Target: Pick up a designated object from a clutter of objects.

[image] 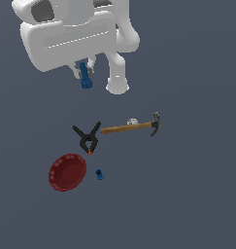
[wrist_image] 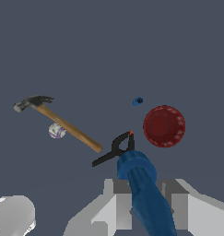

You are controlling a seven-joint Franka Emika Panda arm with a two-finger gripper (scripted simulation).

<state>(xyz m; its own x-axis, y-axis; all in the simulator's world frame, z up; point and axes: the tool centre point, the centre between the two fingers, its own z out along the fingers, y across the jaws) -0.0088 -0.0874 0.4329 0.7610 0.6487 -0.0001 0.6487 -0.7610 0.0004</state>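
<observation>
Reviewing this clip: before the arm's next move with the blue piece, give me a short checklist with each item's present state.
1. Elongated blue piece sits between the gripper fingers: ok.
2. Piece lifted clear of the clutter: ok.
3. Right piece taken; the stubby blue piece lies beside the red bowl: ok.
4. Hammer, spring clamp and whitish lump lie apart from the gripper: ok.
5. Grip firmness, slip risk: cannot tell.

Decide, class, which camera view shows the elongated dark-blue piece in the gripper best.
The wrist view: the dark-blue piece fills the foreground between the gripper fingers, its wider end showing. In the exterior view the piece appears small, hanging under the arm, partly hidden.
</observation>
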